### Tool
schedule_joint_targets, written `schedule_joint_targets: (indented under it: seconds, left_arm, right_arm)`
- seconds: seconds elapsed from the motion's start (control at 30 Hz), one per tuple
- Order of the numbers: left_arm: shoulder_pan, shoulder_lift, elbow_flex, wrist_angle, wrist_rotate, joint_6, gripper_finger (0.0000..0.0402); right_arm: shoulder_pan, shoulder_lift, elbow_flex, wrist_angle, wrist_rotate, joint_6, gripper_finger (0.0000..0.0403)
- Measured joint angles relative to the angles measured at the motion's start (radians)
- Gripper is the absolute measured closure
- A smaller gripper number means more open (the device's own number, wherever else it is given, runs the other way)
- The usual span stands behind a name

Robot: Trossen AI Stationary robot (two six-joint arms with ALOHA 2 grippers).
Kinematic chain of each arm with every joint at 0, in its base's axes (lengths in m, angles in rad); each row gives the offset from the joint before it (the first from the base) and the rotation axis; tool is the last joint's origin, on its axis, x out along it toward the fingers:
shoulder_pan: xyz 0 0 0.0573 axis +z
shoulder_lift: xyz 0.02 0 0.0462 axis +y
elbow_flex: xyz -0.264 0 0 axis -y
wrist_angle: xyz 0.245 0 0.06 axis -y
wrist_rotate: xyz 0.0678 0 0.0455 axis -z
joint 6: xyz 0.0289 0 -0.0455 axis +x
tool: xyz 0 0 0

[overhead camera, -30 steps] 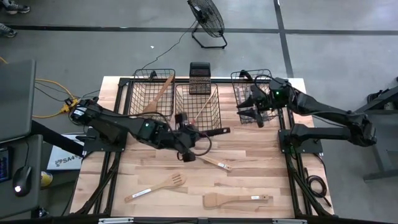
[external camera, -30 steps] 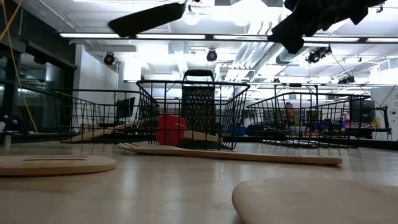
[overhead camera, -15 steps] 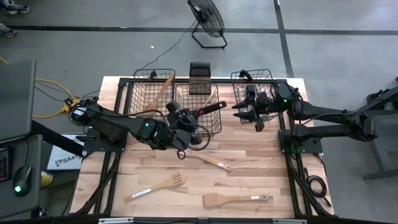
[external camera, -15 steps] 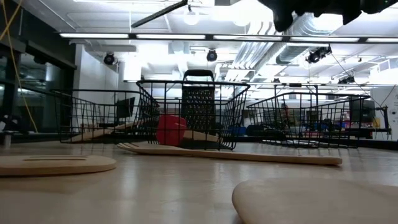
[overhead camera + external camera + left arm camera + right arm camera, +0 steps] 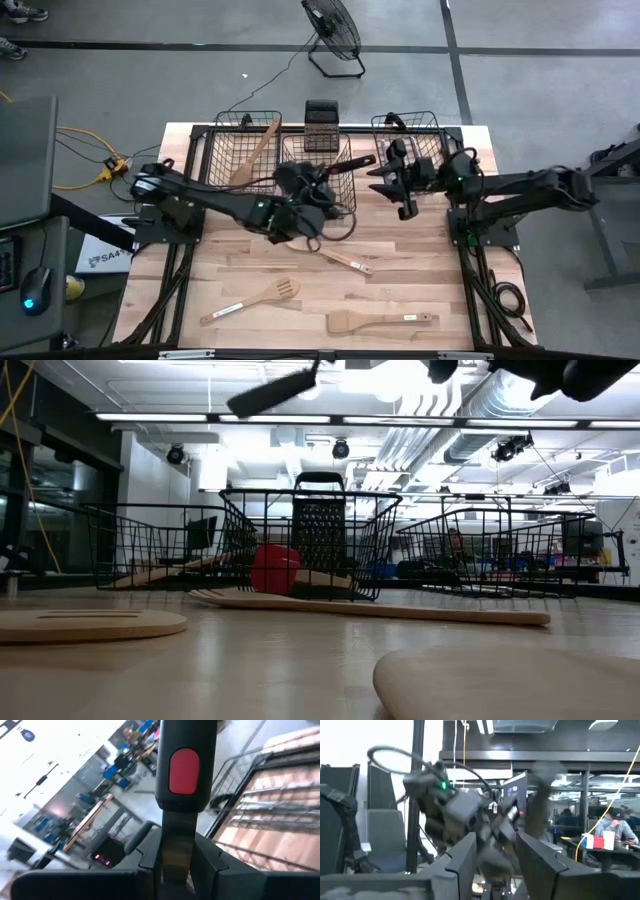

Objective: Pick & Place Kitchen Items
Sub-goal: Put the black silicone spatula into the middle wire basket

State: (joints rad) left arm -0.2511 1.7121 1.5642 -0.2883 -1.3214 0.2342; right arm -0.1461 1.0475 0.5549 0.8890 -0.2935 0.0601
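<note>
My left gripper (image 5: pixel 312 181) is shut on a black utensil (image 5: pixel 345 167) whose handle carries a red oval (image 5: pixel 184 770). It holds the utensil in the air over the middle wire basket (image 5: pixel 287 150). My right gripper (image 5: pixel 386 177) hangs in the air just left of the right basket (image 5: pixel 428 124), facing the left arm. Its fingers stand a little apart (image 5: pixel 495 862), and I can make out nothing held between them. A wooden spoon (image 5: pixel 340 260), a wooden fork (image 5: pixel 250 298) and a wooden spatula (image 5: pixel 380 321) lie flat on the table. My left gripper pinches the utensil's narrow dark neck (image 5: pixel 176 845) between its two fingers, just short of the wide handle with the red oval. The fingers lie about level and along the utensil, which runs on past them toward the table's far right. The utensil is lifted clear.
The left basket (image 5: pixel 222 150) holds a wooden spoon (image 5: pixel 258 148). A black grater (image 5: pixel 322 125) stands inside the middle basket, and a red thing (image 5: pixel 275 568) lies inside that basket. The arms' frames run along both table sides.
My left gripper has swung toward the far edge and turned. The black utensil, which was over the table pointing right, now points far-right over the middle basket. My right gripper has tipped up from pointing down over the right basket and has drawn slightly toward the left.
</note>
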Motion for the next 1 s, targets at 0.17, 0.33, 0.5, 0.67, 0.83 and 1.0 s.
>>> schedule_joint_targets:
  seconds: [0.17,0.33,0.5,0.67,0.83,1.0]
  left_arm:
    - [0.029,0.034,-0.003,0.002,-0.035,0.001,0.0338]
    - [0.029,0.033,-0.002,0.005,-0.072,-0.022,0.0338]
    - [0.029,0.033,-0.002,0.005,-0.1,-0.026,0.0338]
    - [0.029,0.033,-0.002,0.003,-0.09,-0.03,0.0338]
    - [0.029,0.033,-0.002,0.003,-0.084,-0.029,0.0338]
    - [0.029,0.033,-0.002,0.002,-0.084,-0.025,0.0338]
  right_arm:
    - [0.028,0.029,0.0,0.078,0.116,0.021,0.027]
    - [0.028,0.038,0.0,0.085,0.259,0.076,0.027]
    - [0.028,0.046,0.0,0.107,0.295,0.096,0.027]
    - [0.028,0.082,0.002,0.172,0.318,0.103,0.027]
    - [0.028,0.151,0.002,0.277,0.318,0.137,0.0269]
    - [0.027,0.191,0.002,0.315,0.311,0.151,0.0242]
